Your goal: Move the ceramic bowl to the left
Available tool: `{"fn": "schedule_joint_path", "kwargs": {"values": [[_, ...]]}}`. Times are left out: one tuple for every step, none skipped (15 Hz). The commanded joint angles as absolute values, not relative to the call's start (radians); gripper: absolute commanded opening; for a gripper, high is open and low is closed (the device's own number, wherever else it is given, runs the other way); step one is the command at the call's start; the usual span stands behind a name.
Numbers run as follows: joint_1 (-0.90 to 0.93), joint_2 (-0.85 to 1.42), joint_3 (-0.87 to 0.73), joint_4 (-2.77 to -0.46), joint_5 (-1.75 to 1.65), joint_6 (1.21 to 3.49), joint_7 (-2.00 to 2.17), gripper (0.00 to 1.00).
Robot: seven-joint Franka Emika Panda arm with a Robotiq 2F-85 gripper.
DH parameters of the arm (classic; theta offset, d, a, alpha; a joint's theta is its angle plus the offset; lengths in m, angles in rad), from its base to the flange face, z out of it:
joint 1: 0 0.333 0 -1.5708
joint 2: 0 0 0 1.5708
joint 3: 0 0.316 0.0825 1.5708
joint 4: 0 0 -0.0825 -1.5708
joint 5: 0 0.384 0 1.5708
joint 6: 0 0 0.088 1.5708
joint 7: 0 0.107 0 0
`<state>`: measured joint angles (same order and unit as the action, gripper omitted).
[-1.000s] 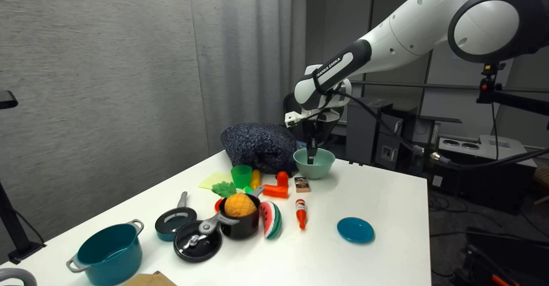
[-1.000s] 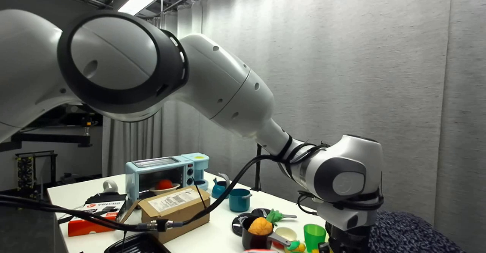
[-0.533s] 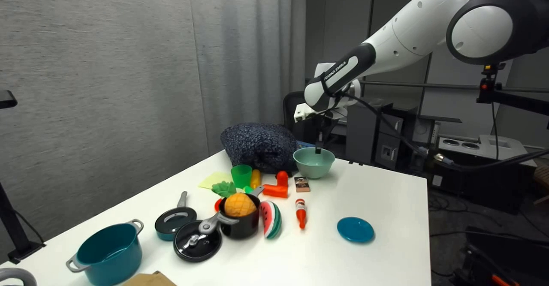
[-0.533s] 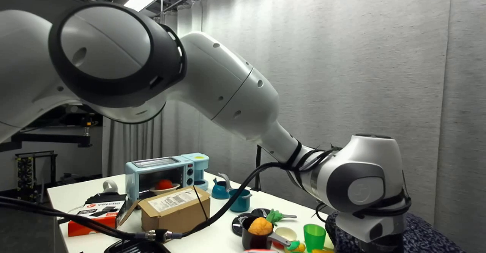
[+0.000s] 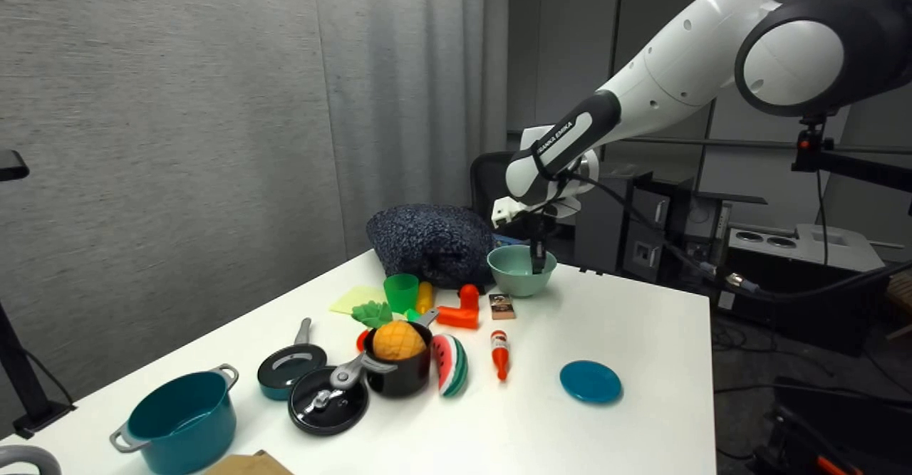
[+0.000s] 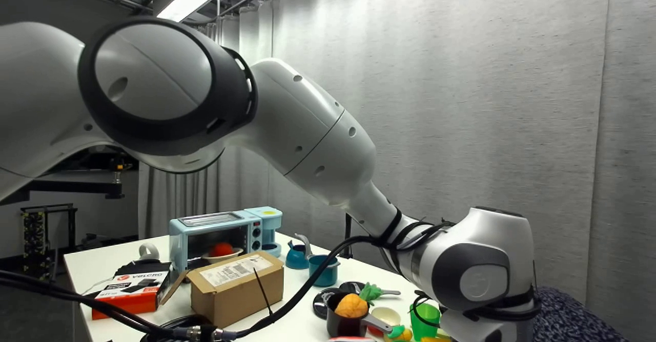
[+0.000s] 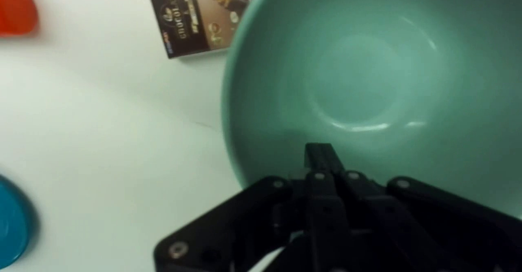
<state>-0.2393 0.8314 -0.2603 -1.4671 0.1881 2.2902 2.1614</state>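
The pale mint-green ceramic bowl [image 5: 514, 284] stands upright on the white table near its far edge, beside the dark cushion. It fills much of the wrist view [image 7: 359, 76]; it does not show in the exterior view that looks across the arm. My gripper [image 5: 538, 267] points down inside the bowl, toward the right side in that exterior view. In the wrist view its black fingers [image 7: 325, 153] are together over the bowl's inner side, with nothing seen between them. Whether the fingertips touch the bowl wall cannot be told.
A small chocolate box [image 5: 501, 307] lies close in front of the bowl. A dark cushion [image 5: 431, 243] stands left of it. Orange toy pieces [image 5: 459, 315], a red bottle [image 5: 500, 354], a blue disc [image 5: 591, 382], a black pot [image 5: 400, 372] and a teal pot [image 5: 187, 425] are on the table.
My gripper rose toward the bowl's rim and shifted right in an exterior view, then came down again inside the bowl, further right than before. The bowl has not visibly moved.
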Motion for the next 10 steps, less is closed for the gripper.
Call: {"fn": "schedule_joint_path", "kwargs": {"values": [[-0.226, 0.809, -0.232, -1.486, 0.169, 2.221, 2.086, 0.00], [-0.224, 0.799, -0.220, -1.493, 0.172, 2.204, 2.059, 0.00], [-0.221, 0.790, -0.209, -1.497, 0.178, 2.184, 2.030, 0.00], [-0.220, 0.780, -0.196, -1.499, 0.185, 2.161, 2.003, 0.00], [-0.220, 0.770, -0.184, -1.501, 0.193, 2.134, 1.978, 0.00], [-0.219, 0.762, -0.175, -1.501, 0.198, 2.108, 1.956, 0.00], [-0.216, 0.756, -0.168, -1.502, 0.199, 2.086, 1.937, 0.00], [-0.213, 0.750, -0.163, -1.501, 0.199, 2.061, 1.920, 0.00], [-0.210, 0.746, -0.160, -1.501, 0.199, 2.041, 1.904, 0.00], [-0.206, 0.740, -0.156, -1.503, 0.197, 2.019, 1.888, 0.00]]}}
